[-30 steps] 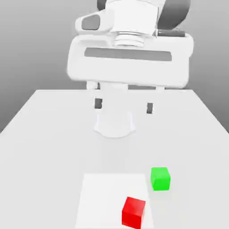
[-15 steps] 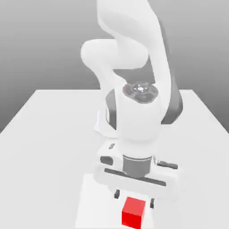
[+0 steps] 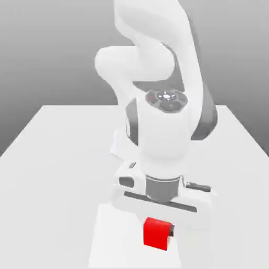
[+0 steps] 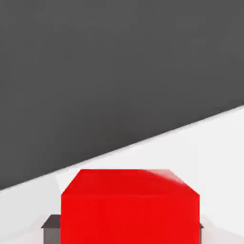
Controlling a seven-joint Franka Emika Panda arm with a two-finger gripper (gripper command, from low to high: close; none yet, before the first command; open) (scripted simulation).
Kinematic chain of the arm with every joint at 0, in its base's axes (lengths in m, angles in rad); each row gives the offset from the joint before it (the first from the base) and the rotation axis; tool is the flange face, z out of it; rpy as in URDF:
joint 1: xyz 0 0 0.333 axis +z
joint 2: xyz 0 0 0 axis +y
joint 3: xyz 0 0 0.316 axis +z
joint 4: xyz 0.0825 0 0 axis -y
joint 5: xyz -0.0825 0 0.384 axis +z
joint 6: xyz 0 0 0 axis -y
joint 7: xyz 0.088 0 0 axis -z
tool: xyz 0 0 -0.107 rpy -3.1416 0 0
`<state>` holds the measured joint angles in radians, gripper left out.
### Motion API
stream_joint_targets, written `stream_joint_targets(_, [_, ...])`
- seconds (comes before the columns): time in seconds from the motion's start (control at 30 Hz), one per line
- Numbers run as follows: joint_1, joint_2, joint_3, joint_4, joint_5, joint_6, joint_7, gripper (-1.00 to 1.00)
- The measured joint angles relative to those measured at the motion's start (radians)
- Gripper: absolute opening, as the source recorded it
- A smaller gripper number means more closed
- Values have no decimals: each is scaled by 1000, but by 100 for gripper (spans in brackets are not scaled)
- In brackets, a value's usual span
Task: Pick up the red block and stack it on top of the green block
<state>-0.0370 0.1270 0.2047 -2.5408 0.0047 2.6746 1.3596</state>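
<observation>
I see my gripper closed on the red block, near table edge; the block sits directly between the fingers.

red block between tool fingers

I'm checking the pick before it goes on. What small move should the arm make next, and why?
Probably a short straight lift. The gripper is down over the red block with its fingers shut against the block's two sides, and the block is held a little above the white table. Raising it a little more would confirm the grip before carrying it anywhere.
</observation>
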Motion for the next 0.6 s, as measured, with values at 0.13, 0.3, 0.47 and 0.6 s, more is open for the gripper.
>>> stream_joint_targets(0.13, [76, -121, 50, -98, 86, -14, 146, -100])
stream_joint_targets(0.3, [127, -249, 95, -229, 124, -14, 382, -100])
stream_joint_targets(0.47, [115, -259, 137, -287, 85, 31, 533, -100])
stream_joint_targets(0.6, [94, -187, 143, -284, 18, 99, 585, -100])
